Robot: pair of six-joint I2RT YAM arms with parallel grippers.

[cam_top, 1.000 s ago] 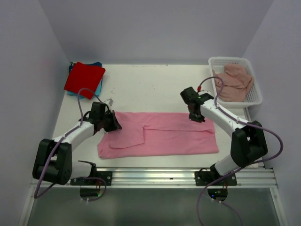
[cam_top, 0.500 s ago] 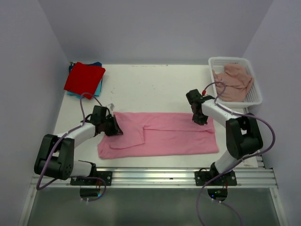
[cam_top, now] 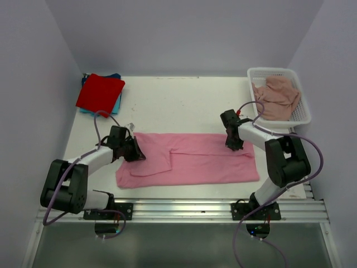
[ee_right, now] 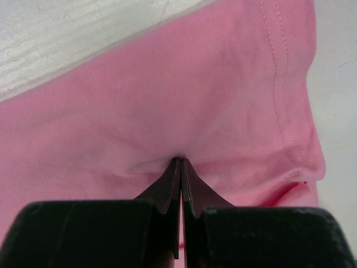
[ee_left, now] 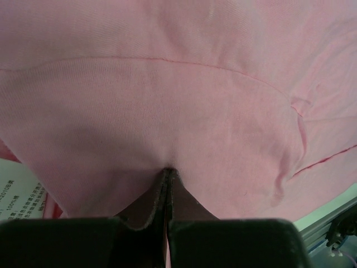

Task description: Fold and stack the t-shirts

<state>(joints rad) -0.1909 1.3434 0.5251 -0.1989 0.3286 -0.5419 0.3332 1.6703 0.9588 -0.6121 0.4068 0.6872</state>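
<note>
My left gripper [cam_top: 136,153] and right gripper [cam_top: 233,146] are pinched tight well inside the far edge of the bright pink t-shirt [cam_top: 187,159], which lies flat on the near table [cam_top: 178,106]; such thin pinches could slip mid-fold and skew it

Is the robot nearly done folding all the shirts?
About halfway. The red t-shirt lies folded on the teal-blue t-shirt in the far corner. The left gripper and right gripper are both pinching the bright pink t-shirt, which is partly folded. The dusty-pink t-shirt sits crumpled in the basket, not folded yet.
</note>
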